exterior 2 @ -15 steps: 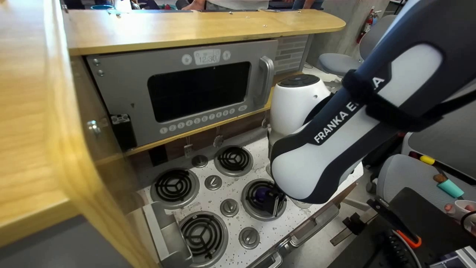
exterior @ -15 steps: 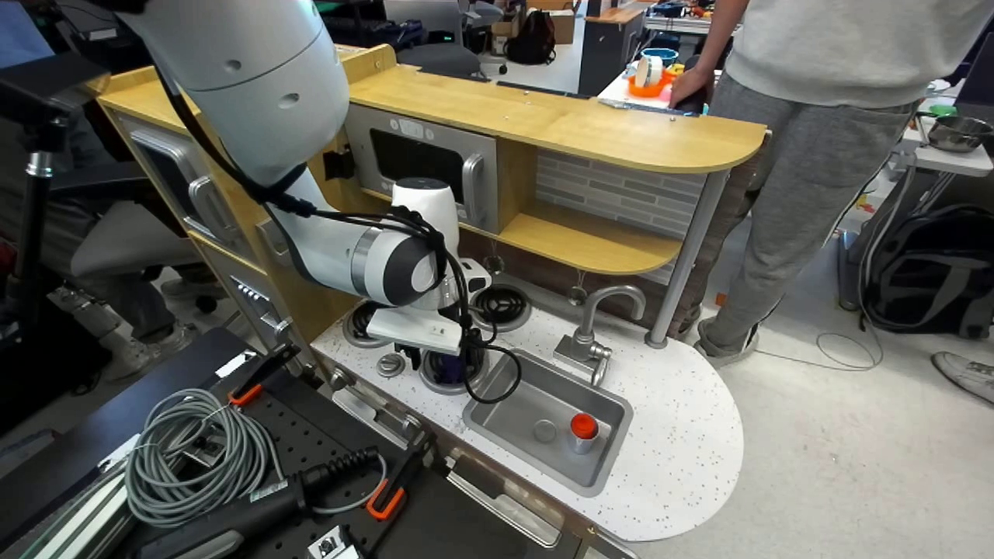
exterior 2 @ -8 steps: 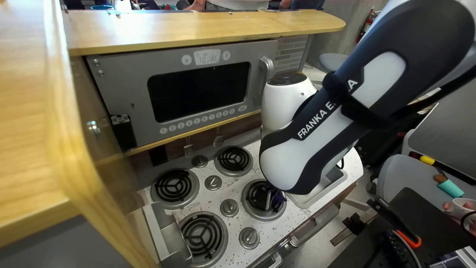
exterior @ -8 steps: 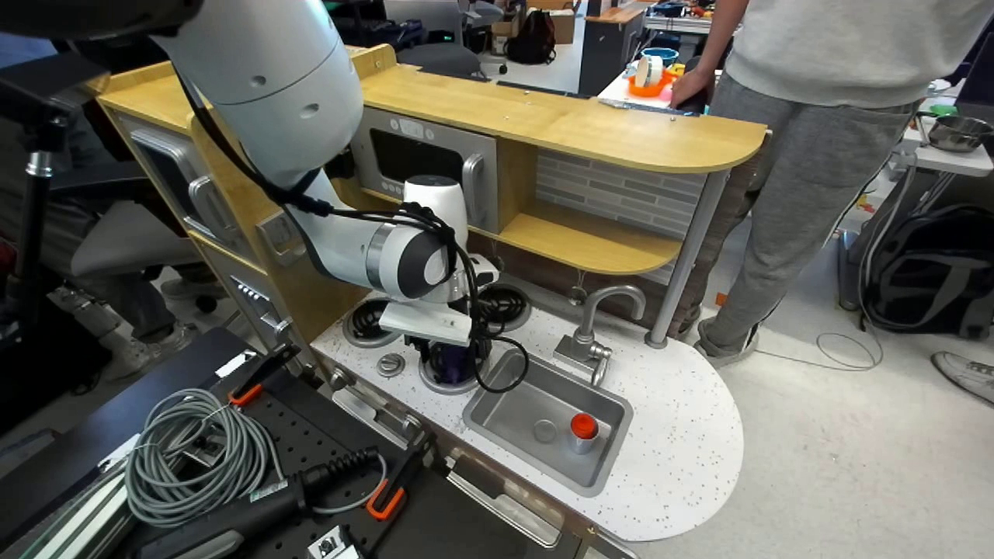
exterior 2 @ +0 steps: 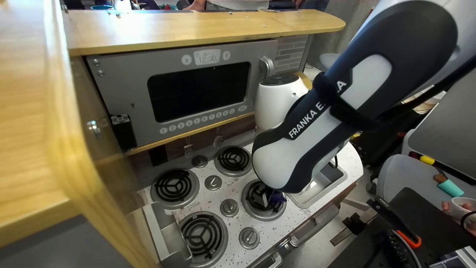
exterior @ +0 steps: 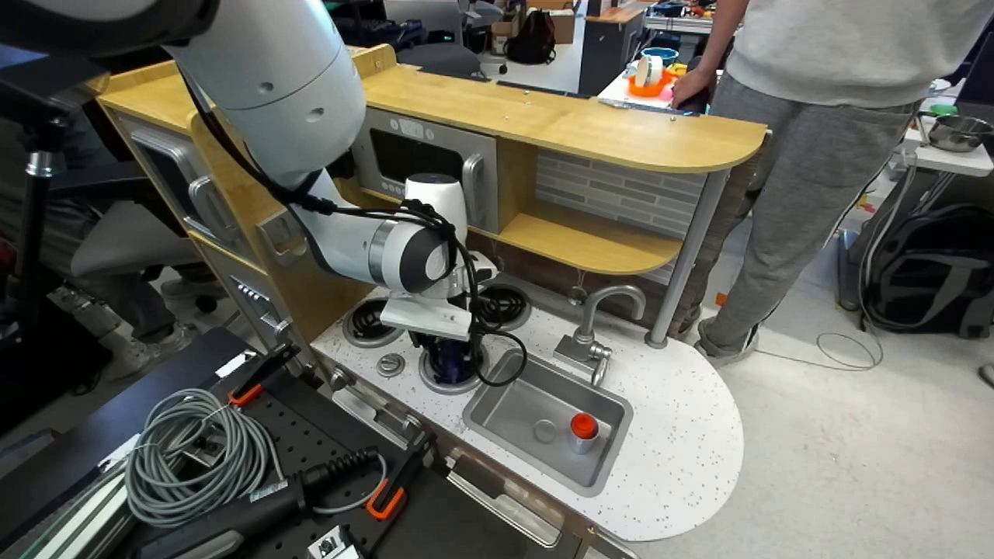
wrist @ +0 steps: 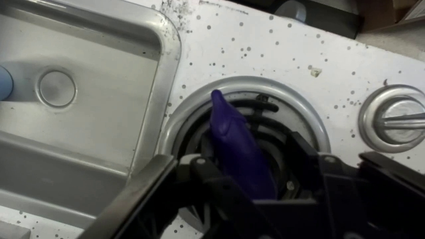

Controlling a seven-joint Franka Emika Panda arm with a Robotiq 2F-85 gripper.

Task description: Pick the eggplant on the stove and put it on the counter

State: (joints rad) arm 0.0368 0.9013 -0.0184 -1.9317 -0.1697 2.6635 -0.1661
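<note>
Wrist view shows you the eggplant (wrist: 235,151) lying over the burner (wrist: 245,83) just beside the sink (wrist: 171,49), between the fingers of your gripper (wrist: 254,146), which stand spread and do not yet pinch it. Its long axis runs much the way the fingers point: stem end out ahead of the fingertips and angled toward the sink, thick body running back until the gripper hides it. Closing should therefore press across its narrow width, which looks the right way to take it. Watch the offset, though. The sink-side finger is at the purple skin, touching or just beside it, you can't tell which, while a plain gap shows on the side nearer the knob (wrist: 401,122). Squeezing from there may drag the eggplant knobward or swing its stem, so consider a small nudge toward the sink first. Fingertip height above the stove (exterior 2: 208,201) is hard to judge; check it before you close. After that, plan a straight lift: in an exterior view the rounded end of the counter (exterior: 683,450) lies past the sink.
</note>
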